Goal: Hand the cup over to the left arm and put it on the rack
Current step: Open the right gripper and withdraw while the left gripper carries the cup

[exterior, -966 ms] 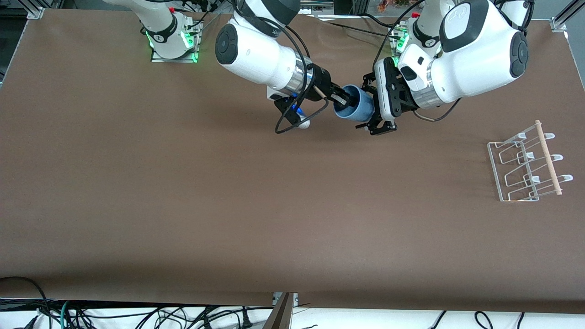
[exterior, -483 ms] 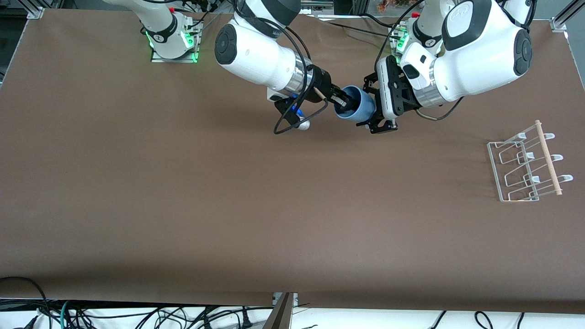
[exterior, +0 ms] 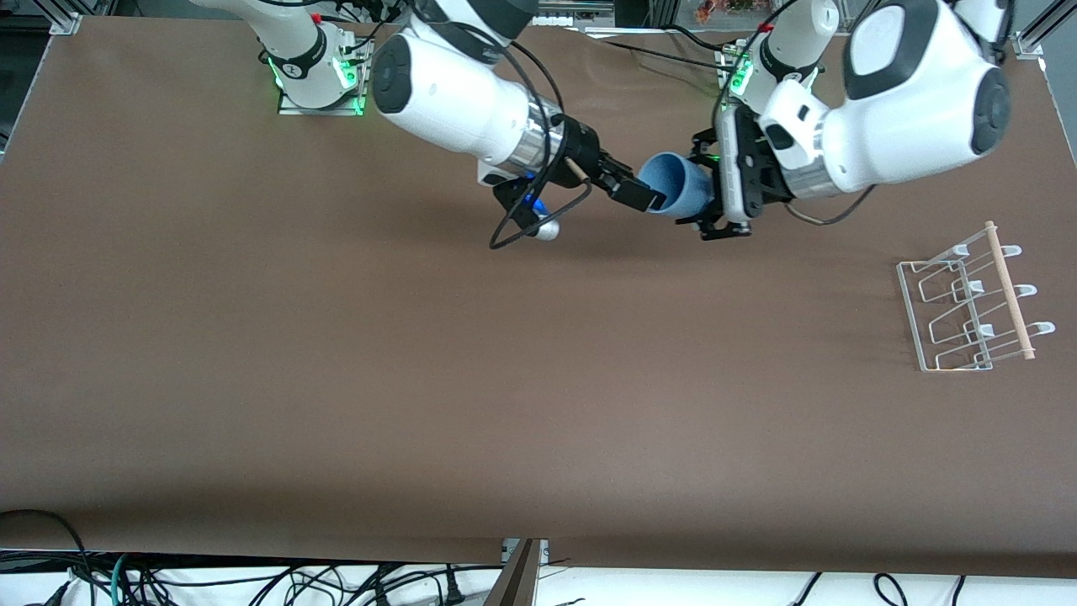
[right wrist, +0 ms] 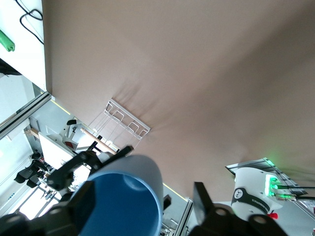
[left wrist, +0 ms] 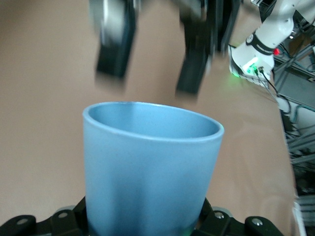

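light-blue cup (left wrist: pixel 147 172) fills the lower middle of the left wrist view, mouth open toward the brown table (left wrist: pixel 44 98). black parts of the left hand (left wrist: pixel 142 228) show at the cup's base, clamped on it. above the rim, the right hand (left wrist: pixel 152 59) is blurred, its two dark fingers (left wrist: pixel 114 51) spread and clear of the cup. a white arm base (left wrist: pixel 256 49) with a green light stands at the table's edge, cables beside it.

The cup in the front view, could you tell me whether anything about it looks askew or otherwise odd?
Nothing stands out. The cup lies sideways above the table, gripped at its base by the left gripper; the right gripper is open at its rim.
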`<state>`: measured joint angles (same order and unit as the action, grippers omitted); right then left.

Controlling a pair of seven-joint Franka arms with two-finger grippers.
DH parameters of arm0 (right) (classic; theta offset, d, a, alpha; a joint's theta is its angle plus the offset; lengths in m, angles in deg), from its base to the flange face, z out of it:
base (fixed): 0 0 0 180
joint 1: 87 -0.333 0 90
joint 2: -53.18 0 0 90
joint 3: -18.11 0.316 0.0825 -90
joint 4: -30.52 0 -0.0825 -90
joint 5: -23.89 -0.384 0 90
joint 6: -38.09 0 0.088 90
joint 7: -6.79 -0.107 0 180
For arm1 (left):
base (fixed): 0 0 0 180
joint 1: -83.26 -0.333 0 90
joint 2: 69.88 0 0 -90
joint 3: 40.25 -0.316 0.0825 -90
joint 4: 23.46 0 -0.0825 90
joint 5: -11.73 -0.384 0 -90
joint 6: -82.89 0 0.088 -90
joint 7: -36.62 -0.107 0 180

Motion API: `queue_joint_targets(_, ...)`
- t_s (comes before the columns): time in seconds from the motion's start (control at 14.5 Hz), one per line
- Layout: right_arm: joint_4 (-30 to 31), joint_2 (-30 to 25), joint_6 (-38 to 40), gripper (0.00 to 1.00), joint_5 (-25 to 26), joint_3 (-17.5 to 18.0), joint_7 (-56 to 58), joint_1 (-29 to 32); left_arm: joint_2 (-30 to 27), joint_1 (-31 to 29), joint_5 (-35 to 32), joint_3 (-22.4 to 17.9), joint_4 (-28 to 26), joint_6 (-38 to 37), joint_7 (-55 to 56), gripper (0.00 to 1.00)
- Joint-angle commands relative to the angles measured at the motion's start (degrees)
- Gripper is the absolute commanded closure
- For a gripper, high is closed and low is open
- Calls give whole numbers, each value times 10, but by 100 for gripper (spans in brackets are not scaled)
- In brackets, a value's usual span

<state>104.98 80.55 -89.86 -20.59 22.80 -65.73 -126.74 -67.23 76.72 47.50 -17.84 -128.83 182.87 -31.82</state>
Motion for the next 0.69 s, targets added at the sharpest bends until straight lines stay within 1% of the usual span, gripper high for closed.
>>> queue_joint_targets(0.0,0,-19,58,1,-7,1,5,48,-4,-20,-85,3,23,-77,58,95)
queue_joint_targets(0.07,-1,-26,88,1,-3,-3,5,67,-4,-20,-124,3,31,-103,95,94)
queue_joint_targets(0.21,-1,-43,148,1,-1,-28,31,91,9,-24,-186,3,56,-146,168,94)
queue_joint_targets(0.34,-1,-57,224,1,3,-87,78,94,35,-28,-262,3,102,-214,188,95)
queue_joint_targets(0.48,-1,-70,288,1,4,-145,140,93,62,-51,-340,3,139,-288,207,95)
queue_joint_targets(0.62,-1,-79,348,1,4,-202,202,94,70,-61,-401,3,168,-361,207,95)
